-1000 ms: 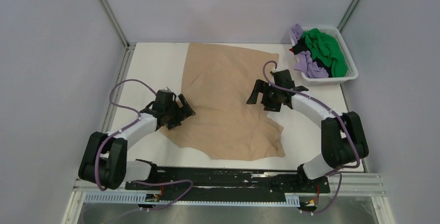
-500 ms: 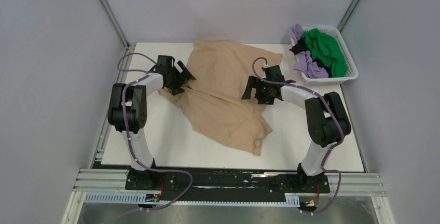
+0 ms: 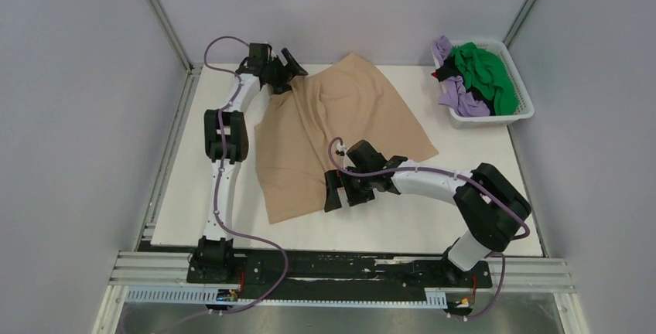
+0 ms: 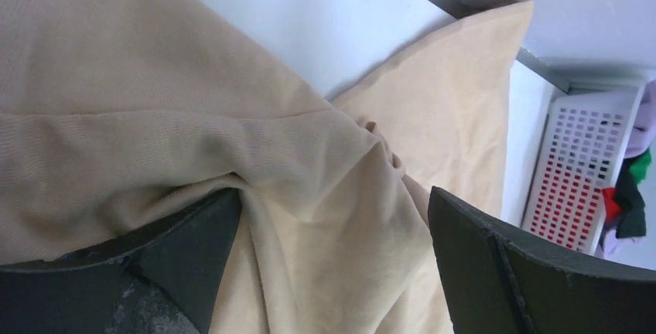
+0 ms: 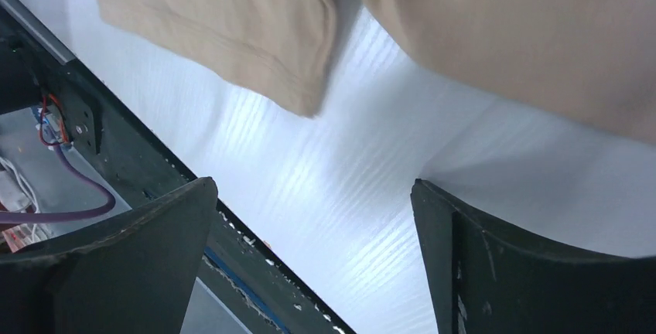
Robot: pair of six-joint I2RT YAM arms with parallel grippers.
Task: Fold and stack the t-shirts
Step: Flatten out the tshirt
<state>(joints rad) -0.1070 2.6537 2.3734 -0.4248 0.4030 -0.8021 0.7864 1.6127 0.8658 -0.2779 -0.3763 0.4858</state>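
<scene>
Tan t-shirt [image 3: 348, 110] lies rumpled across the white surface [image 3: 387, 230]. My left jaws stand apart at its far-left corner, cloth bunched between, seemingly draped over one finger [image 4: 170, 272]. My right jaws gape empty over its near hem.

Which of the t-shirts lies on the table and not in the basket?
The tan t-shirt: it lies spread on the table; the green t-shirt, lilac t-shirt and black t-shirt sit bunched in the white basket.
</scene>
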